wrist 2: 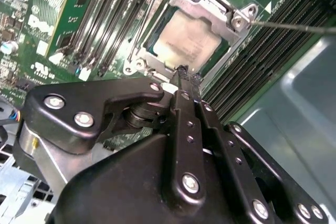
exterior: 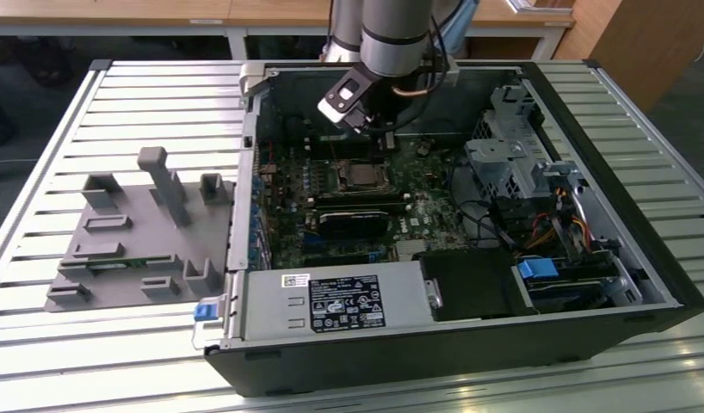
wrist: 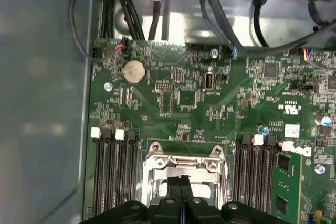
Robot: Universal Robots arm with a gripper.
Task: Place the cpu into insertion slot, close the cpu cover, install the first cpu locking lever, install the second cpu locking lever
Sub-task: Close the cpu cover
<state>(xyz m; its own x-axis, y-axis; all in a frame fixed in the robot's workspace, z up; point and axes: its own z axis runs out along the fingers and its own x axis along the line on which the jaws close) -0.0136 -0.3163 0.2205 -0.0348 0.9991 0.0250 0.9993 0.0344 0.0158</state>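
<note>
Cpu: the pale square chip (wrist 2: 181,43) lies flat inside the socket (exterior: 358,175), seen close in the second wrist view.
Gripper: the two black fingers are pressed together with nothing visible between them; in the second wrist view the gripper (wrist 2: 182,71) hangs with its tips at the chip's near edge, just over the metal frame.
Gripper, other camera: in the first wrist view the joined fingertips (wrist: 177,183) cover the middle of the socket, so the chip is mostly hidden there.
Cover: the silvery frame (wrist 2: 205,4) lies down around the chip, whose face shows through its cut-out centre.
Lever: a thin metal rod (wrist 2: 294,24) runs from a corner of the socket out across the memory slots; I cannot tell whether it is latched.
Memory slots: long black rows (wrist: 113,177) flank the socket on both sides in the first wrist view.
Board: the first wrist view also shows a coin battery (wrist: 134,71) and black cables (wrist: 157,3) beyond the socket.
Arm: in the exterior view the grey arm (exterior: 392,34) reaches down into the open computer case (exterior: 444,366).
Table: the case sits on a slatted metal table (exterior: 122,370).
Holder: a grey parts holder (exterior: 134,232) stands at the exterior view's left, beside the case.
</note>
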